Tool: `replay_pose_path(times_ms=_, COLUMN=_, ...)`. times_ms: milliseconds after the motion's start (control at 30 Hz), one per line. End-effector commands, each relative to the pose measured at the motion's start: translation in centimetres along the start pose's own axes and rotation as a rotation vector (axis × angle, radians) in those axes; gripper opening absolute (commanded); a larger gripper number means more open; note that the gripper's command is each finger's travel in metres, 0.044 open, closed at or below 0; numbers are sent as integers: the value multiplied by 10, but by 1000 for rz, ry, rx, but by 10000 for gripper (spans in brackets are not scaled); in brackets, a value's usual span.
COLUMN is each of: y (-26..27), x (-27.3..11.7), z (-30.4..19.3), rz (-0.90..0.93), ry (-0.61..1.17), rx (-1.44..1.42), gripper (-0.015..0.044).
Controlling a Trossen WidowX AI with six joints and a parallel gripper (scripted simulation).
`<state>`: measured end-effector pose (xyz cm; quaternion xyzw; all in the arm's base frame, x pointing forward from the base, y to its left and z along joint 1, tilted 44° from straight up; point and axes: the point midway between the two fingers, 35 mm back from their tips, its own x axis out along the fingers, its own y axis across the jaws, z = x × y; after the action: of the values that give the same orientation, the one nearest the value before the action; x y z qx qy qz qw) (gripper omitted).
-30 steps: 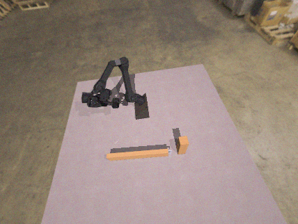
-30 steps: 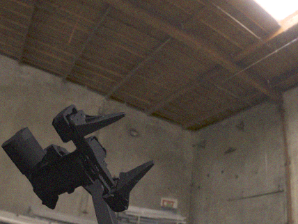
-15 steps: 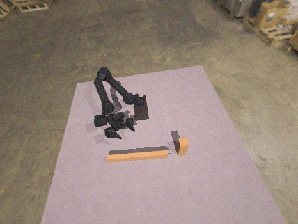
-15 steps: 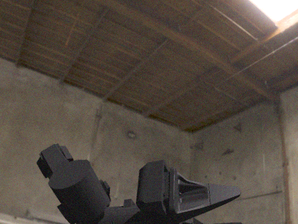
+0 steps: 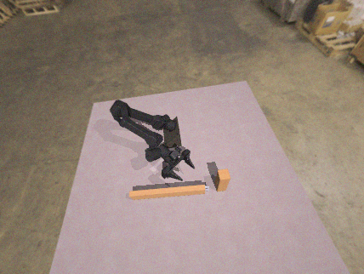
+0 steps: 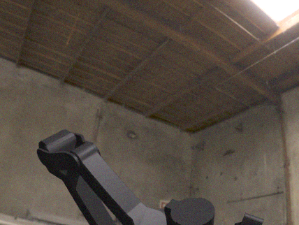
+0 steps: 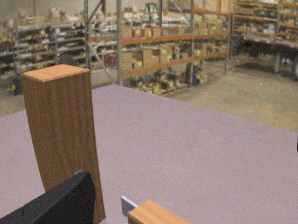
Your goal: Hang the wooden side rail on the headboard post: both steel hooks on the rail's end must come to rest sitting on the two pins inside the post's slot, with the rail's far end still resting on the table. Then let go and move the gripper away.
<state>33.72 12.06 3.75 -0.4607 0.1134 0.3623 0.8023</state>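
Observation:
The orange-brown wooden side rail [image 5: 167,193] [image 7: 154,215] lies along the table at the front centre in the top view. Pale steel hooks [image 5: 207,188] stick out of its right end; a hook [image 7: 128,207] also shows in the wrist view. The headboard post [image 5: 223,180] [image 7: 65,135] stands upright just right of the hooks, with a small gap between. Its slot and pins cannot be seen. My gripper [image 5: 188,174] is wide open and empty, above and behind the rail's right half, left of the post. In the wrist view one dark finger partly covers the post's foot.
The pinkish table [image 5: 264,238] [image 7: 200,145] bears the arm, whose dark base plate [image 5: 172,138] is behind the gripper. The exterior view shows only parts of the arm [image 6: 108,182], walls and roof. Shelving [image 7: 155,50] stands beyond the table.

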Motion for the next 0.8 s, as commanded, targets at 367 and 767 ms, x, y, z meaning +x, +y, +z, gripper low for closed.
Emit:
replay_pose_path(times_ms=367, y=105, x=16, z=-33, rz=-125, ry=263, rx=51, gripper=440)
replay_pose_path(times_ms=767, y=105, x=16, z=-33, rz=-125, ry=263, rx=51, gripper=440)
